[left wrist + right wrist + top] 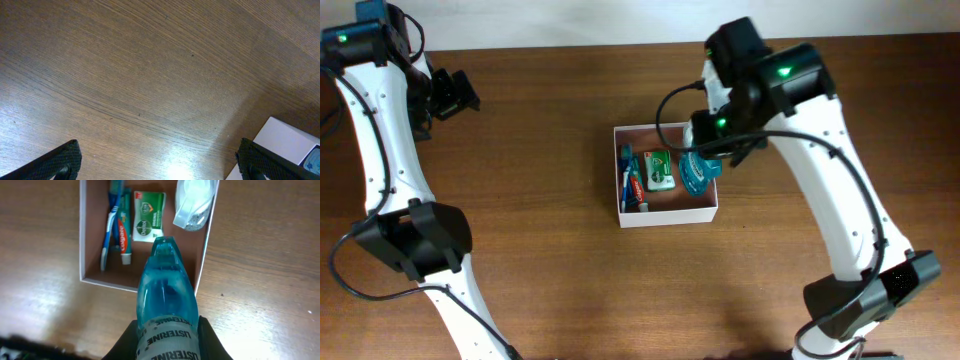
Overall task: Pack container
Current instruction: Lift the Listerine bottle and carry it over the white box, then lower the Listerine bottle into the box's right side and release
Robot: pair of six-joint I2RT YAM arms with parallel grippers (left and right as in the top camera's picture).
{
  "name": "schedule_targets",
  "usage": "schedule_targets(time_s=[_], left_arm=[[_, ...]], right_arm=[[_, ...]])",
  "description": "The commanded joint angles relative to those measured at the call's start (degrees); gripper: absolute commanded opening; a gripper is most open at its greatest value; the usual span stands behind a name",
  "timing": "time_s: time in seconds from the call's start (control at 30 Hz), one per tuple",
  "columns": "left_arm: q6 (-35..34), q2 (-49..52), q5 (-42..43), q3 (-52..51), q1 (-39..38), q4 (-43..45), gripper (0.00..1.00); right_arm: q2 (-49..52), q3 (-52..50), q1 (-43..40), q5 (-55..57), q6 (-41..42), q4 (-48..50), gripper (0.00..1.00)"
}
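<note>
The container [670,217] is a square white-walled box with a reddish-brown inside, standing mid-table. Lying in it are a blue toothbrush [111,225], a Colgate toothpaste tube [124,236], a green Dettol soap pack [149,222] and a clear plastic item [195,205]. My right gripper [167,340] is shut on a blue Listerine bottle [162,292], held over the container's wall [107,282] with its base pointing inward. From overhead the bottle [698,172] hangs over the box's right side. My left gripper [455,92] stands open and empty at the far left.
In the left wrist view, bare wood lies between the wide-apart fingertips [60,161], and a corner of the container's white wall [287,140] shows at lower right. The right arm [820,150] reaches over the table's right side.
</note>
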Motion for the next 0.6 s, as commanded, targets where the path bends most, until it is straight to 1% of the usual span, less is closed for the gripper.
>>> schedule_targets(time_s=[0.0,0.57], left_arm=[[0.92,-1.77,0.59,-0.31,0.15,-0.04,0.99],[0.92,-1.77,0.59,-0.31,0.15,-0.04,0.99]], right_arm=[[-0.13,1.29,2.21,7.52,6.34,0.63,0.15],[8.59,1.29,2.71,9.09,7.34,1.38,0.15]])
